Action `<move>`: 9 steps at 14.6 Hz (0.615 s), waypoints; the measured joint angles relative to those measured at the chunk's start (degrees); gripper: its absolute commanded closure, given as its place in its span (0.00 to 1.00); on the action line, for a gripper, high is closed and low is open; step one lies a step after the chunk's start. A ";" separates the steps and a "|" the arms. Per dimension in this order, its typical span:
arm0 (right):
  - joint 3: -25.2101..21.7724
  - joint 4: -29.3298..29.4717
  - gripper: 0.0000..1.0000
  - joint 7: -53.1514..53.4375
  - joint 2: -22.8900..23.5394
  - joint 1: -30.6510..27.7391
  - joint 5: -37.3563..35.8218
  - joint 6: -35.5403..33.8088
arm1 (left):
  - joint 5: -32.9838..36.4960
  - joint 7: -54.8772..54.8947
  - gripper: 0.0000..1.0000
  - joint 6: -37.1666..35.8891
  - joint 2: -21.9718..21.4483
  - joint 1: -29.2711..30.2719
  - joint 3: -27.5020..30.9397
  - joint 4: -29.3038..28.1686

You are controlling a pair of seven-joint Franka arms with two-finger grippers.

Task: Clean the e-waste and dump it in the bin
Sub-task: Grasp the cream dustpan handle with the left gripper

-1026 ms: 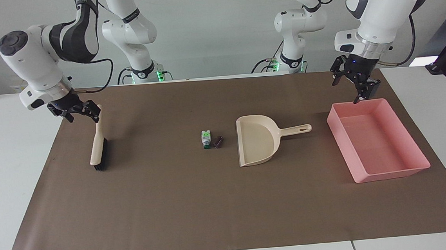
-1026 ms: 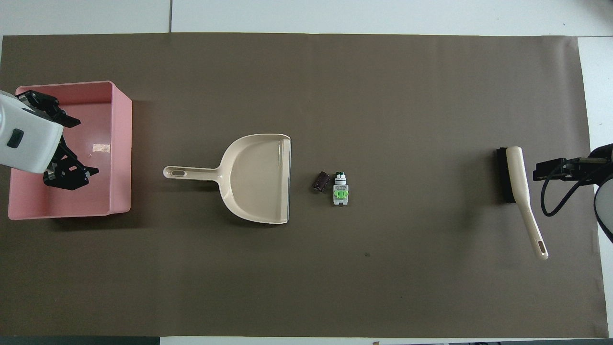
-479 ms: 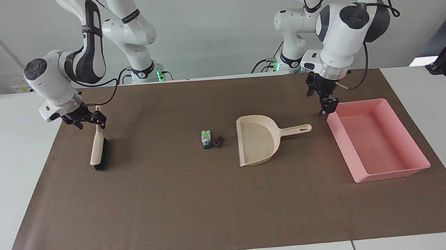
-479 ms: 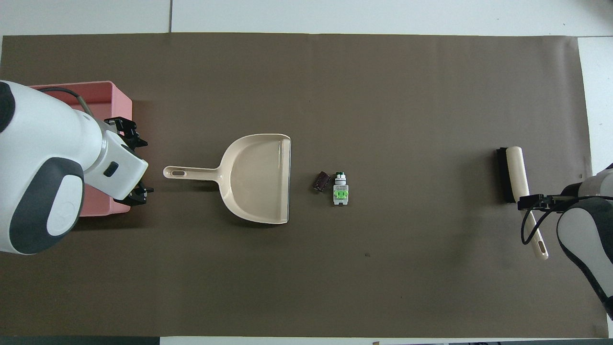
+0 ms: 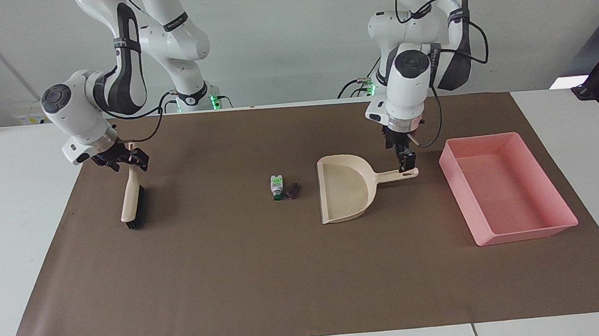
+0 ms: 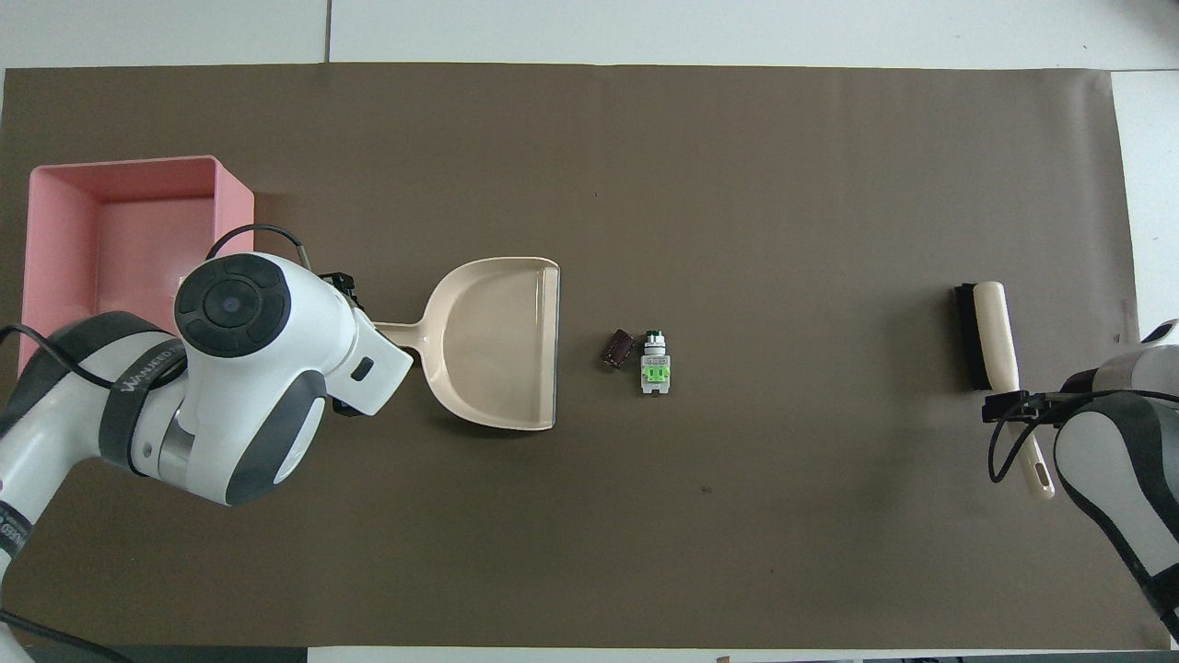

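Note:
The e-waste lies mid-mat: a white component (image 5: pixel 276 183) with green marks and a dark cylinder (image 5: pixel 293 190) side by side, also in the overhead view, white (image 6: pixel 655 371) and dark (image 6: pixel 617 349). The beige dustpan (image 5: pixel 343 191) lies beside them, its mouth toward them. My left gripper (image 5: pixel 408 164) is open, low over the end of the dustpan's handle, its fingers either side of it. The pink bin (image 5: pixel 525 234) sits empty at the left arm's end. My right gripper (image 5: pixel 129 161) is open around the handle of the beige brush (image 5: pixel 132 201).
A brown mat (image 5: pixel 233 278) covers the table under everything. The brush (image 6: pixel 990 341) lies flat at the right arm's end. In the overhead view the left arm's wrist covers the dustpan's handle and a corner of the bin (image 6: pixel 120 239).
My left gripper has moved from over the bin to the end of the dustpan's handle and come down. My right gripper has come down onto the brush's handle. Nothing on the mat has moved.

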 measured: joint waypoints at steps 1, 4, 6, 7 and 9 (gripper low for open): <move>0.01 -0.16 0.25 0.00 -0.01 0.00 0.00 0.00 | 0.61 -1.20 0.01 1.16 1.09 -0.63 -0.01 -0.06; 0.11 -0.32 0.68 -0.01 -0.03 0.02 0.00 0.00 | 2.31 -2.99 0.03 3.29 3.05 -0.98 0.03 -0.09; 0.28 -0.33 1.00 -0.08 -0.05 0.05 0.00 0.00 | 2.90 -4.07 0.05 4.24 3.83 -1.04 0.04 -0.10; 0.35 -0.33 1.00 -0.08 -0.05 0.10 0.00 0.00 | 2.94 -4.22 0.05 4.39 4.20 -1.16 0.03 -0.10; 0.38 -0.28 1.00 -0.13 -0.12 0.27 0.00 -0.19 | 2.96 -4.53 0.05 4.75 4.97 -1.51 0.03 -0.12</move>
